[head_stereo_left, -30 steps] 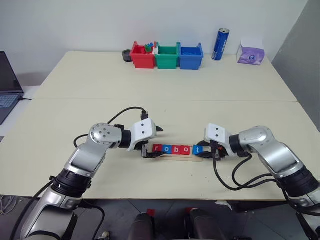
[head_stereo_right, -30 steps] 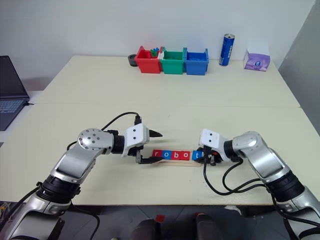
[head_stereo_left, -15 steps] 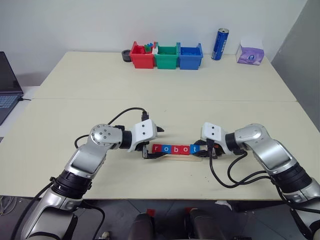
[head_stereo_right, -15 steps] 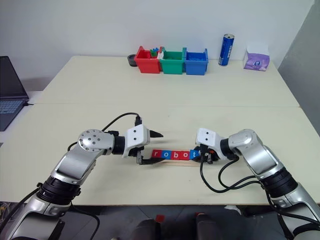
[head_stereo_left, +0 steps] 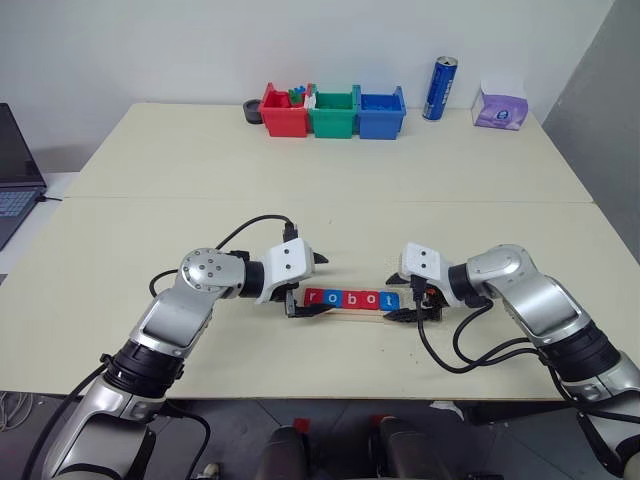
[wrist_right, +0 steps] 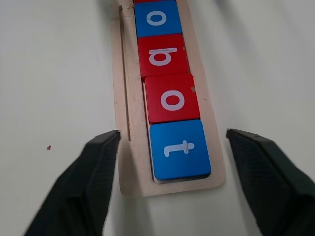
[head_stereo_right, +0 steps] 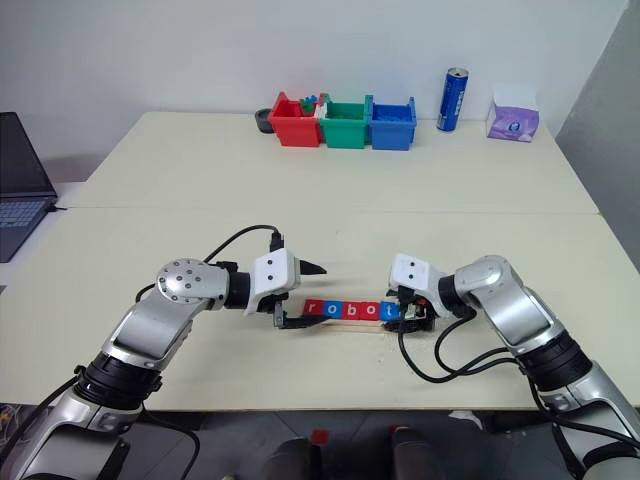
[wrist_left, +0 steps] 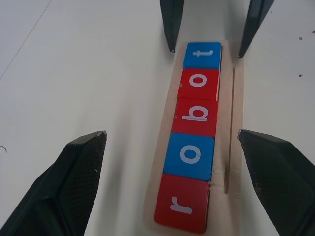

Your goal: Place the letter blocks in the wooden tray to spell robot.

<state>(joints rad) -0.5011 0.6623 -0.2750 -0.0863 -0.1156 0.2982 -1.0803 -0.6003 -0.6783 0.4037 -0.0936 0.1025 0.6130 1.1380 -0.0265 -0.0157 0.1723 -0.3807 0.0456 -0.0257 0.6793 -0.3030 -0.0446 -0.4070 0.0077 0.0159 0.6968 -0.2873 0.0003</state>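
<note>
Five letter blocks (head_stereo_left: 351, 299) lie in a row in the wooden tray (wrist_right: 123, 98) and read r, o, b, o, t. The r block (wrist_left: 181, 205) is red and the t block (wrist_right: 179, 149) is blue. My left gripper (head_stereo_left: 310, 285) stands open at the tray's left end, one finger on each side of the r block, touching nothing. At the right end my right gripper (wrist_right: 172, 132) is open, its fingers (wrist_right: 98, 167) clear of the t block on both sides. In the left wrist view the right gripper (wrist_left: 205, 51) straddles the far end.
Red (head_stereo_left: 285, 112), green (head_stereo_left: 333, 113) and blue (head_stereo_left: 382, 112) bins stand at the table's far edge, with a blue can (head_stereo_left: 440, 88) and a purple tissue pack (head_stereo_left: 501, 106) to their right. A laptop (head_stereo_left: 15, 190) sits at the far left.
My right gripper has opened and let go of the blue t block, which now lies flat in line against the last o. The left arm has not moved.
</note>
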